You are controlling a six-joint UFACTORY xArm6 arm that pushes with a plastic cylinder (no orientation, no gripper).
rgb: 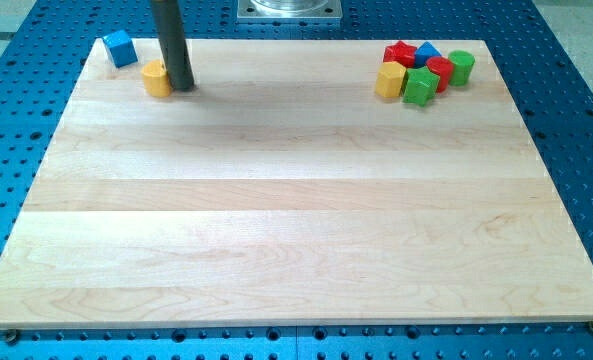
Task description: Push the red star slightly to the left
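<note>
Wooden board (pixel 276 220), pale, lies on a blue perforated bench (pixel 576 120), filling most of the view. My tip (pixel 183 86) rests near the board's top left corner, touching or just beside the right side of a yellow block (pixel 157 78). A blue cube (pixel 120 47) sits closer to that corner, a little apart from both.

Near the top right corner, well apart from my tip, six blocks huddle together. The red star (pixel 400 53) sits at the cluster's upper left. Just below it is a yellow hexagon (pixel 390 80). A blue block (pixel 428 52) sits just to its right, partly hidden. A red block (pixel 440 70), a green block (pixel 421 86) and a green cylinder (pixel 461 67) fill out the right and lower side.

To do this step well, my judgement is that the tip should cross the open middle of the board, skirt the cluster along the top edge, and settle just right of the star. That gap looks tight, since the blue block presses against it. A short, slow push toward the left edge should do; a long one would overshoot "slightly". The yellow hexagon may drag along if the push angles downward.

No fingers exist on this arm: it ends in a plain rod that holds nothing and only presses against things sideways.
</note>
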